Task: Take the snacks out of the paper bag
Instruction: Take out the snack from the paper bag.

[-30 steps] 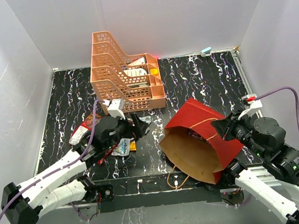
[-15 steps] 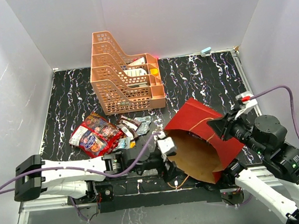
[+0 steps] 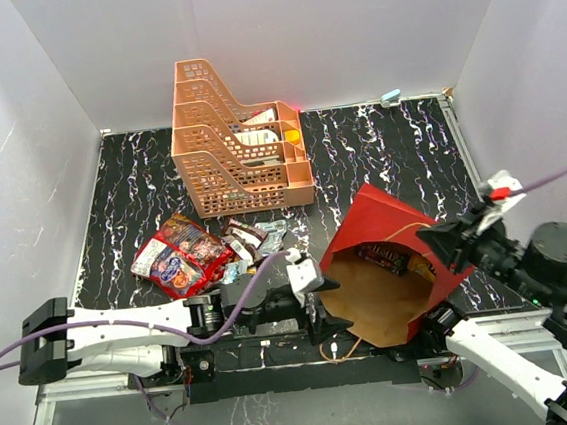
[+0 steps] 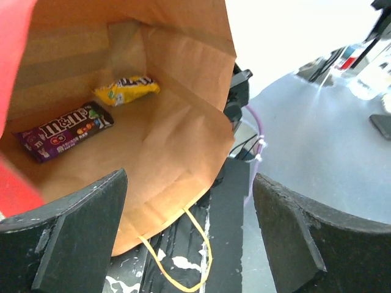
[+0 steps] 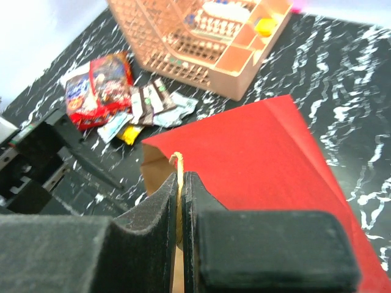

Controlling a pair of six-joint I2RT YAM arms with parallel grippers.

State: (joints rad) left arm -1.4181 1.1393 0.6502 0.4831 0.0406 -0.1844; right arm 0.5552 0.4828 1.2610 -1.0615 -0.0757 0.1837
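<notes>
The left fingers stand wide apart and hold nothing, at the mouth of the paper bag. The right fingers are pressed together on one yellow cord handle. The single bag lies tilted on its side near the near-right corner of the table. Its long axis runs from the near edge toward the far right, and its mouth faces near-left. Two snacks lie inside: a purple packet and a yellow packet. Left of centre lie one large red bag and a cluster of small wrappers, too overlapped to count. One orange tray rack stands by the far edge.
</notes>
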